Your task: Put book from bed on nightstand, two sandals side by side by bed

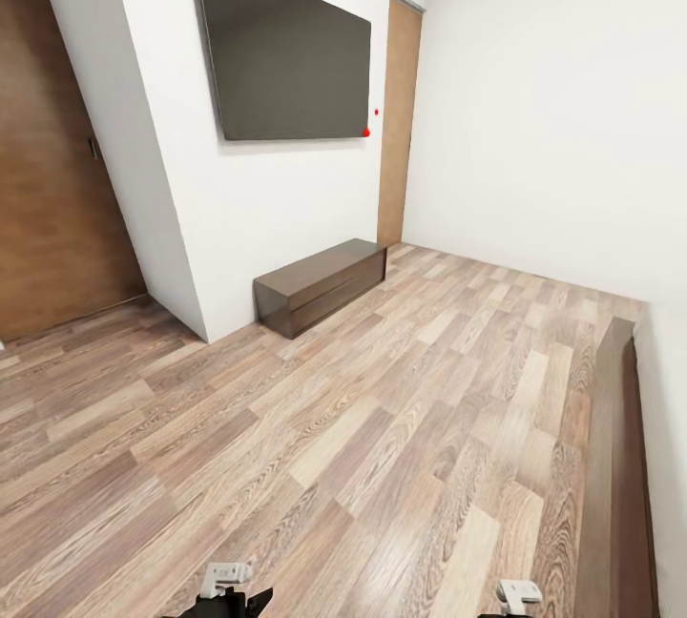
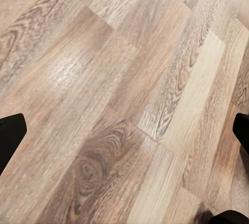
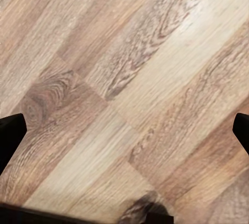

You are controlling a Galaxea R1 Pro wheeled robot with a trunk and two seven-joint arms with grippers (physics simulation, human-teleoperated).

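Bedroom transit, search step; bench under wall screen.
Left gripper, right gripper spread wide, empty; possibly bed frame right of bench; turn there next.

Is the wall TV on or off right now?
Off: the TV screen is uniformly dark grey, showing no image, above the low bench.

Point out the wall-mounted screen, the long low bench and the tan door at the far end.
Wall-mounted screen (image 1: 286, 55), head view, middle of its dark panel.
Long low bench (image 1: 320, 273), head view, on its top surface.
Tan door (image 1: 399, 122), head view, middle of its face.
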